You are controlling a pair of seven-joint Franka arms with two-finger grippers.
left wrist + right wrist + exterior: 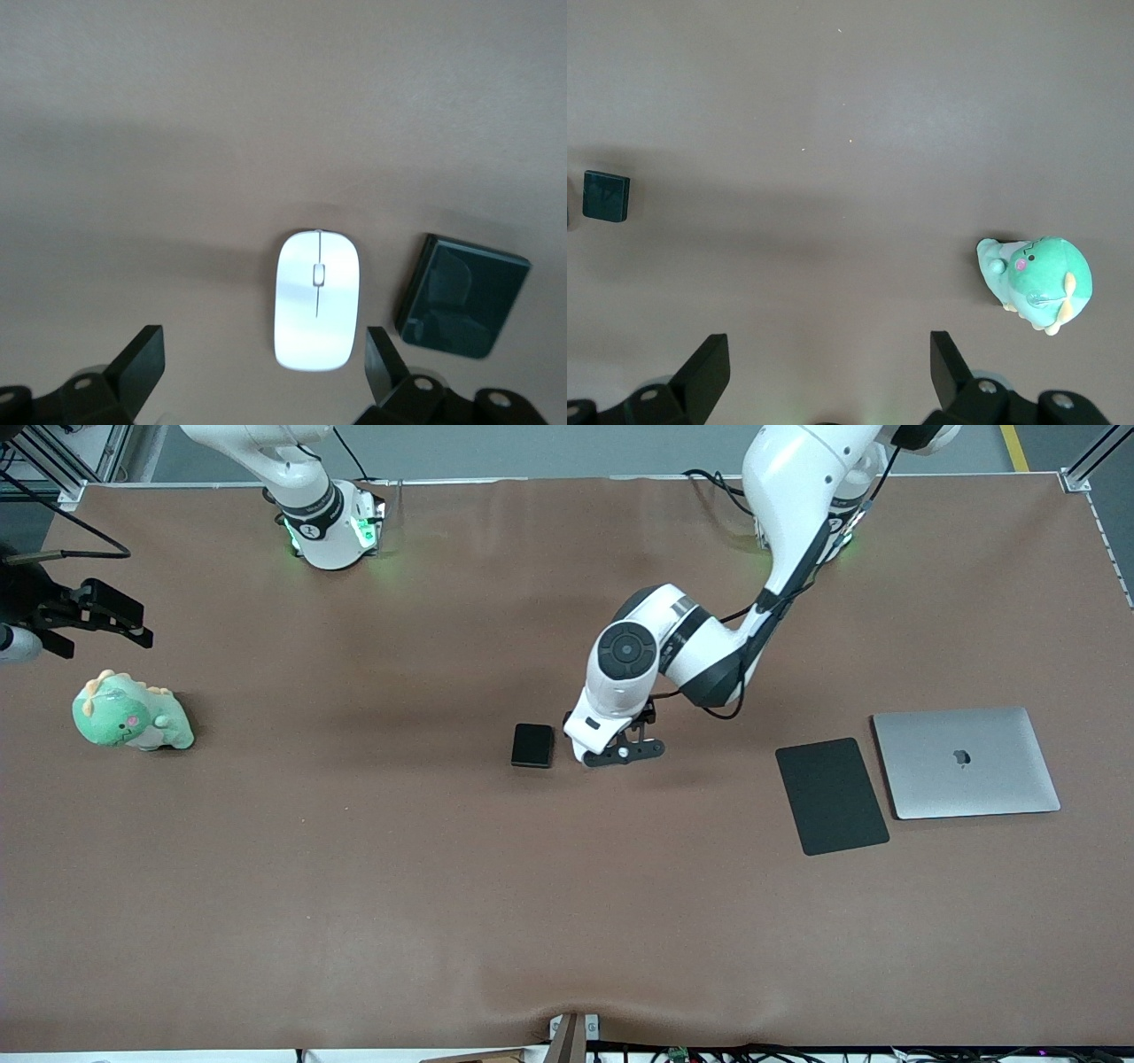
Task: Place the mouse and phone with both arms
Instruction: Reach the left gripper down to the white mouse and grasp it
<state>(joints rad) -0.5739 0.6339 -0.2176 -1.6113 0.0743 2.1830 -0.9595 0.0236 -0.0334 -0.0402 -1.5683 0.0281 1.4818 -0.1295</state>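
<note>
While both arms are up: nothing is gripped
Left pincer (266,363): spread wide, held low over the mouse (316,299)
Phone (532,745): laid just beside the mouse on the surface (354,868)
Right pincer (830,367): spread, hung near the plush dinosaur (130,713)

Table cover (354,886) – brown matt cloth, faintly wrinkled, across the whole front frame.

Mouse (316,299), lower centre of the left wrist frame – white plastic, smooth, glossy.

Phone (532,745), centre of the front frame – black; in the left wrist frame its face takes a dull sheen.

Mouse pad (831,795), right of centre – thin, black, matt.

Laptop (966,762) beside it – grey brushed metal lid.

Dinosaur toy (128,714), left edge – green plush, soft.
</note>
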